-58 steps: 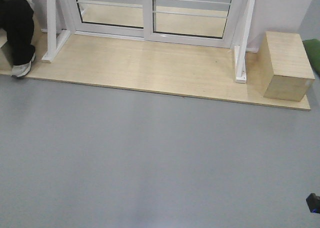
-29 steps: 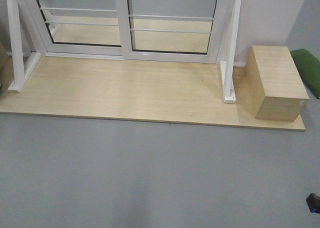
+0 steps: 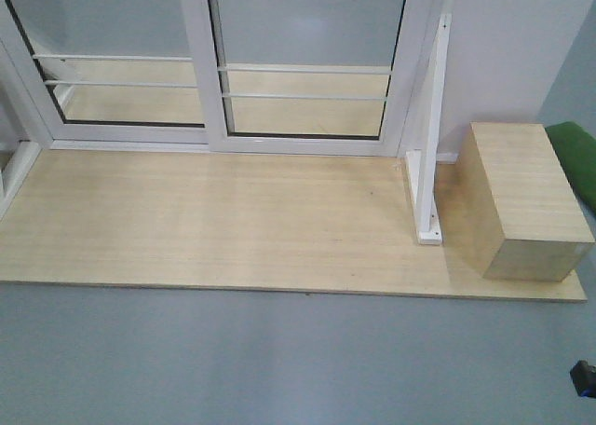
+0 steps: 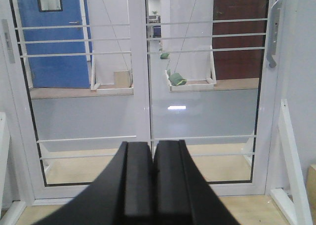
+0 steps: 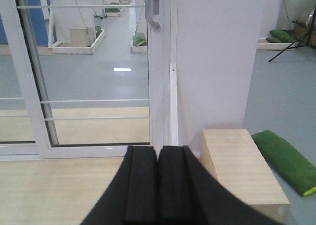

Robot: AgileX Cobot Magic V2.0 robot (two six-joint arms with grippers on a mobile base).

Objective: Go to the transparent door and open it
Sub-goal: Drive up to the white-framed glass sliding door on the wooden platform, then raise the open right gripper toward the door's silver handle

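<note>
Left tool (image 4: 153,180) and right tool (image 5: 158,185) are sitting pinched together, empty. Driving up to the transparent door (image 4: 207,87) could be clipping the box (image 3: 526,197) at the worktop's (image 3: 233,220) right edge.

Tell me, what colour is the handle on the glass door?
Silvery grey. The handle shows best in the left wrist view.

- the transparent door (image 4: 207,111): clear glossy glass, smooth white frame
- its handle (image 4: 273,32): grey satin metal
- platform (image 3: 233,220) and, at three o'clock, box (image 3: 526,192): pale matt wood

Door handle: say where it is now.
The curved grey handle sits high on the right stile of the transparent door in the left wrist view, next to the white wall.
</note>
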